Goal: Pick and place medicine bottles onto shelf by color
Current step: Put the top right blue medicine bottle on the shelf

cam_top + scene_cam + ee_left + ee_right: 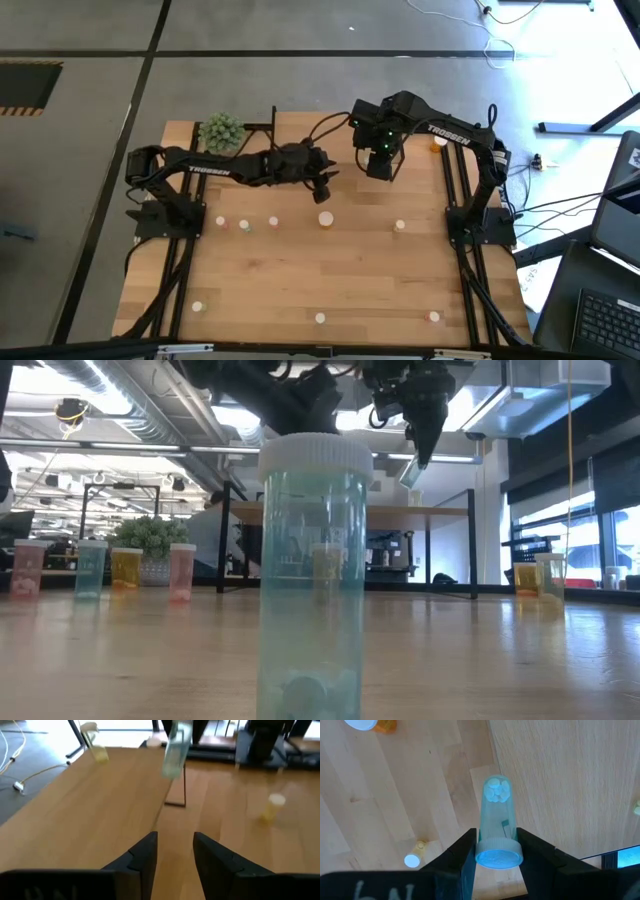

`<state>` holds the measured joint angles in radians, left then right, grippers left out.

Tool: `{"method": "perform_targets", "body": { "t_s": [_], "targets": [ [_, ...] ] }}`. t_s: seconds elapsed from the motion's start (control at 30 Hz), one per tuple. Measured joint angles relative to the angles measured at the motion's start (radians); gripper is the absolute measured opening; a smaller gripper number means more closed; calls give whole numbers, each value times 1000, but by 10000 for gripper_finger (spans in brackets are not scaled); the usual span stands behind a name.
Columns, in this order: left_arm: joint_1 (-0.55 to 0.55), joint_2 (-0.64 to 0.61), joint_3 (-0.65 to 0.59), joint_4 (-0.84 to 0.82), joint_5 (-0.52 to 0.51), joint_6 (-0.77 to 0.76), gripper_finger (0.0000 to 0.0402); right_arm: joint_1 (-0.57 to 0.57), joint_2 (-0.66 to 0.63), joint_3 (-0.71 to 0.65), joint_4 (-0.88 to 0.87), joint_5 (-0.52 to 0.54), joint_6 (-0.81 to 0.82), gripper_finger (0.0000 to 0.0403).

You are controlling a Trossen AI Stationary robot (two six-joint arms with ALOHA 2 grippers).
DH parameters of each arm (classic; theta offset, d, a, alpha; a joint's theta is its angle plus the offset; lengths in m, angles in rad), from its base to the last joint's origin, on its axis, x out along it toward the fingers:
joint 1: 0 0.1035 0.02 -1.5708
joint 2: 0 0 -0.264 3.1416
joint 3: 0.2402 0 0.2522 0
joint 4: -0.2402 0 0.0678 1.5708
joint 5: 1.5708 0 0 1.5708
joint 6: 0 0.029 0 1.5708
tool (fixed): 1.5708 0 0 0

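My right gripper (496,851) points straight down and is shut on a pale blue-green medicine bottle (496,815) with white pills at its bottom. The bottle hangs over the far middle of the table, by the light-wood shelf (350,510) on black legs. In the left wrist view the same bottle (176,750) shows blurred ahead of my left gripper (175,850). That gripper is open, holds nothing and sits beside the right one (382,160) over the table's middle (325,185). Several small capped bottles stand on the table, such as a yellow one (326,217). My right gripper pinches the bottle between its two fingers just under the pale cap (498,858), at the bottle's upper end. The fingers come from above, pointing down. The bottle hangs upright below them, bottom end down (496,790), lifted clear of the wood.
A spiky green plant (222,130) stands at the far left. An orange bottle (438,143) is at the far right. A row of bottles (244,226) stands left of centre. More stand along the near edge, one (313,580) right in front of the low camera.
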<state>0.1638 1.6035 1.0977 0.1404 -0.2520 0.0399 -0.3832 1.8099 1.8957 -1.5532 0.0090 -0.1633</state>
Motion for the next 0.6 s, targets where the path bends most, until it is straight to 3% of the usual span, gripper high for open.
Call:
{"method": "perform_targets", "body": {
  "t_s": [0.3,0.6],
  "targets": [
    [-7,0,0,-40,1,56,118,0,0,0,20,0,-2,131],
    [-74,0,0,-60,-6,514,120,-1,0,0,27,0,-3,131]
  ]
}}
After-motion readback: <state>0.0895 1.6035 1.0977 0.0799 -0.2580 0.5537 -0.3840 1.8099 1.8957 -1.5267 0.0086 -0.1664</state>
